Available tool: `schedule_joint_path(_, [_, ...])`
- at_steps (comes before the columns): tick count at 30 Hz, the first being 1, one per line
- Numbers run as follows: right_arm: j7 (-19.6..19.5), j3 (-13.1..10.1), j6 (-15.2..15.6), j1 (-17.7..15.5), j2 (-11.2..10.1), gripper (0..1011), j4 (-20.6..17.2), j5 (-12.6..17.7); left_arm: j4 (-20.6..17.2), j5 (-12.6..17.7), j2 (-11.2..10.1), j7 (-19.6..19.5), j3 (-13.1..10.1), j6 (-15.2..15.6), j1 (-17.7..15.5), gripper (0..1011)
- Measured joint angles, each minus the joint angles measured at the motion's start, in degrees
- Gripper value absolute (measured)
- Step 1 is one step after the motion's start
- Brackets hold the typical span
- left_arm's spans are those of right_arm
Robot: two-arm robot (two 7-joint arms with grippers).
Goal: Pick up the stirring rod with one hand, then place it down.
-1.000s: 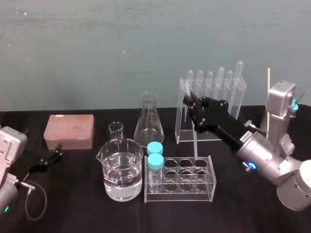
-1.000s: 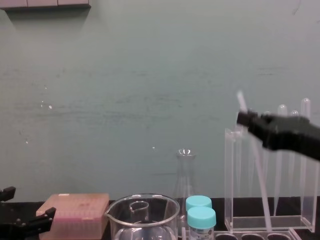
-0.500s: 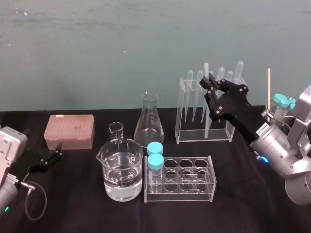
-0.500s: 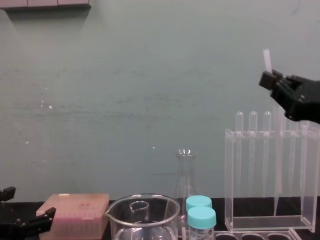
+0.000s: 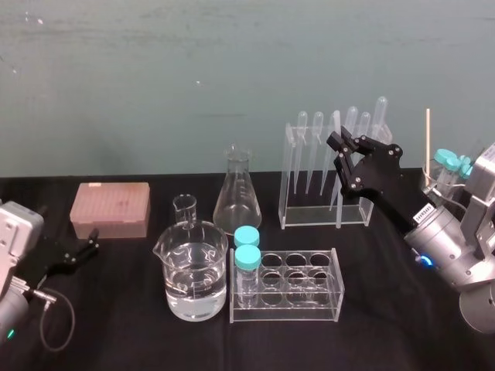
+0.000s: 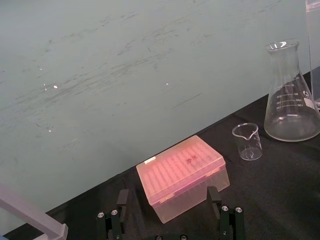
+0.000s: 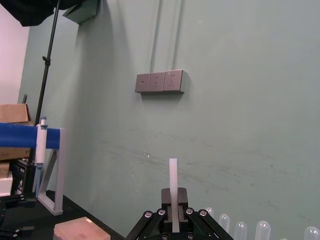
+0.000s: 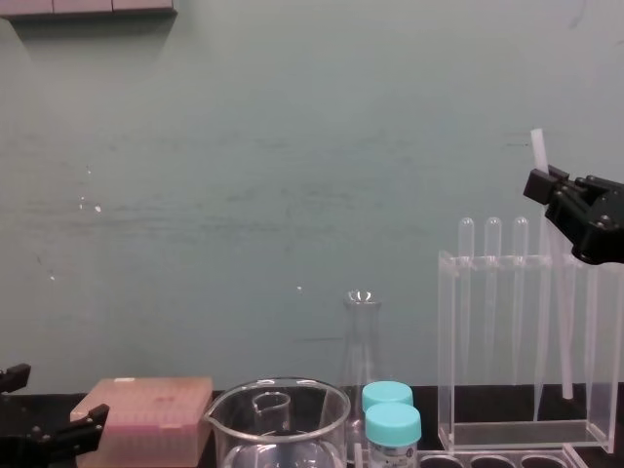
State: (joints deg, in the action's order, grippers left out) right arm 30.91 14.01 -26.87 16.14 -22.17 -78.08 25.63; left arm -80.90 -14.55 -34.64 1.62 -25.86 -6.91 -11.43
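The stirring rod (image 8: 557, 307) is a thin translucent-white stick hanging almost upright, its top poking out above the fingers. My right gripper (image 8: 542, 185) is shut on its upper part, raised at the clear pipette rack (image 5: 325, 212). In the right wrist view the rod (image 7: 173, 185) stands straight up out of the closed right gripper (image 7: 173, 222). The rod's lower end hangs low by the rack's base; I cannot tell whether it touches anything. My left gripper (image 5: 77, 251) rests parked at the table's left edge, and its fingers (image 6: 116, 220) stand wide apart with nothing between them.
A pink tip box (image 5: 110, 209) sits at the left. A large beaker of water (image 5: 192, 270), a small beaker (image 5: 185, 210) and a conical flask (image 5: 236, 193) fill the middle. A low tube rack (image 5: 309, 297) with two blue-capped vials (image 5: 247, 247) stands in front.
The right gripper has carried the rod up and to the right along the pipette rack, then dipped a little. The rod went from tilted to nearly upright. The left arm stayed put.
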Motion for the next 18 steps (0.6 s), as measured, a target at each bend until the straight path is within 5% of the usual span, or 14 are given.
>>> schedule_joint_path(18, [0.1, 0.2, 0.0, 0.1, -0.1, 64, -0.2, 0.3, 0.0, 0.0, 0.0, 0.0, 0.0, 0.0, 0.0, 1000])
